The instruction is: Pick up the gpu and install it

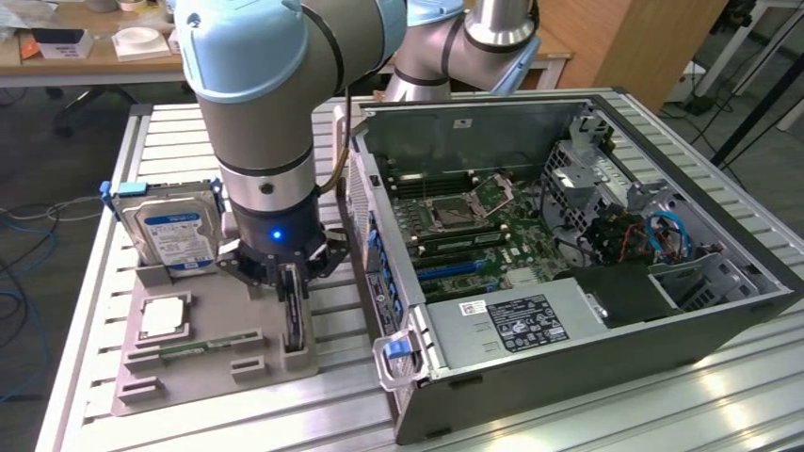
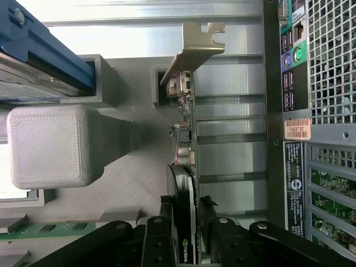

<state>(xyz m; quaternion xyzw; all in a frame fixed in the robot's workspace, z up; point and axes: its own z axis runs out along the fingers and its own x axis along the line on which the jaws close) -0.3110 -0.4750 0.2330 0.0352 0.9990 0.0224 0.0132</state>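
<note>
Because the graphics card (image 2: 186,128) stands on edge in the grey holder (image 1: 207,306) directly under the claw (image 2: 186,206), whose state, clenched or released, cannot be told, closure should be centred, square and gentle on both faces.

Exterior view looks down from above; wrist view, apparently close, shares the gpu (image 1: 294,318) (image 2: 187,128).

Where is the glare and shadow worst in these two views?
Exterior view: glare patches on the ribbed aluminium table at the exterior view's lower right. Wrist view: the same table blows out to white beyond the thin dark gpu card with silver bracket; the grey printed tray is evenly lit, its pocket beside the bracket dark.
</note>
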